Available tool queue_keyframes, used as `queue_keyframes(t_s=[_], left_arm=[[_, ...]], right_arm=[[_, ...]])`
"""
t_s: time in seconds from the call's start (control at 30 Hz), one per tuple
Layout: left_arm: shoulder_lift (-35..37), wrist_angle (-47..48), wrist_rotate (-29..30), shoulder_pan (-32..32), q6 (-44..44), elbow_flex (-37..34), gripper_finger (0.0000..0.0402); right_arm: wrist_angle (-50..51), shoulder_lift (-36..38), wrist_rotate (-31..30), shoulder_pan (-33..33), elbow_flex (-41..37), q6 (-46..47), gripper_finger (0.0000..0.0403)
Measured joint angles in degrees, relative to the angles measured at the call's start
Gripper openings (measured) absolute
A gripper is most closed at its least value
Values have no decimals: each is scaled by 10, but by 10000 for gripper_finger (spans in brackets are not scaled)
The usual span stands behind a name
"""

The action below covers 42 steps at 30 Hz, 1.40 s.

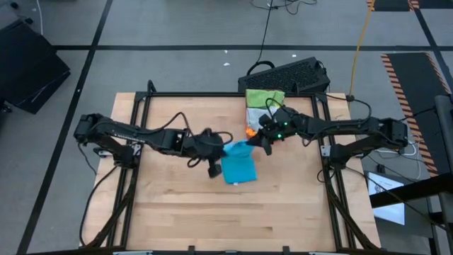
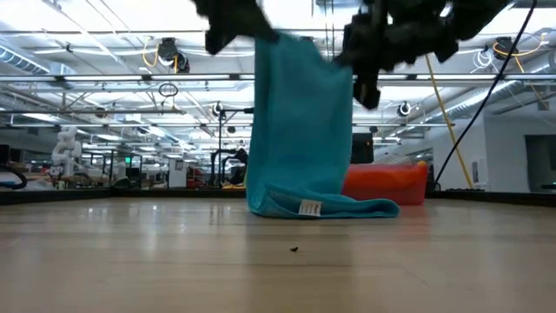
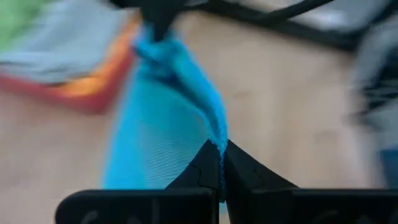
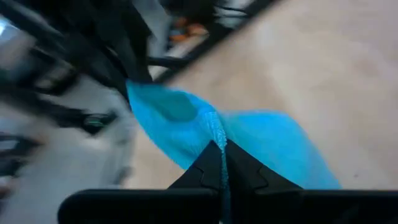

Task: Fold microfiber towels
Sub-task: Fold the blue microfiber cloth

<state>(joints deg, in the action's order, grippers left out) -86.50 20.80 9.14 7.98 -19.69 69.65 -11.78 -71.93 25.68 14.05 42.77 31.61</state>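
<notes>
Both grippers, left (image 1: 214,150) and right (image 1: 258,139), clamp the blue towel's (image 1: 238,167) top edge mid-tabletop (bottom hem dragging), so uneven lowering could skew the fold or slip a corner.

Wooden table top (image 1: 212,205) in a black frame, sits on grey floor (image 1: 177,28) marked with dark lines. Beyond the table's far edge: black boxy case, yellow cable (image 1: 361,35) running away from it, hazard-striped strip (image 1: 410,85) off to its right. Low view past the table: open hall, ceiling trusses with round lamps (image 2: 167,54), equipment racks along the back
</notes>
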Motion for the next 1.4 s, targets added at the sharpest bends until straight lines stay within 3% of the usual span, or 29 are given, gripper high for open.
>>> queue_keyframes(t_s=[0.13, 0.27, 0.5, 0.67, 0.9, 1.13, 1.27, 1.4], left_arm=[[14, -59, -36, 53, -50, 17, 3], [15, -59, -34, 104, -70, 70, 3], [10, -90, -37, 155, -99, 144, 2], [10, -71, -21, 158, -82, 127, 2], [9, -55, 61, 91, -62, 32, 2], [9, -103, 138, 16, -46, -58, 4], [10, -146, 127, -12, -47, -83, 3], [10, -164, 120, -16, -48, -87, 4]], right_arm=[[22, 60, 6, -52, 18, 74, 0], [57, 104, -50, -133, 58, 167, 0], [137, 84, -148, -301, 177, 287, 0], [164, 61, -152, -334, 187, 321, 0], [171, 49, -155, -248, 81, 272, 0], [127, 50, -170, -94, 17, 105, 0], [68, 50, -167, -36, -13, 34, 0], [59, 50, -162, -19, -34, 28, 0]])
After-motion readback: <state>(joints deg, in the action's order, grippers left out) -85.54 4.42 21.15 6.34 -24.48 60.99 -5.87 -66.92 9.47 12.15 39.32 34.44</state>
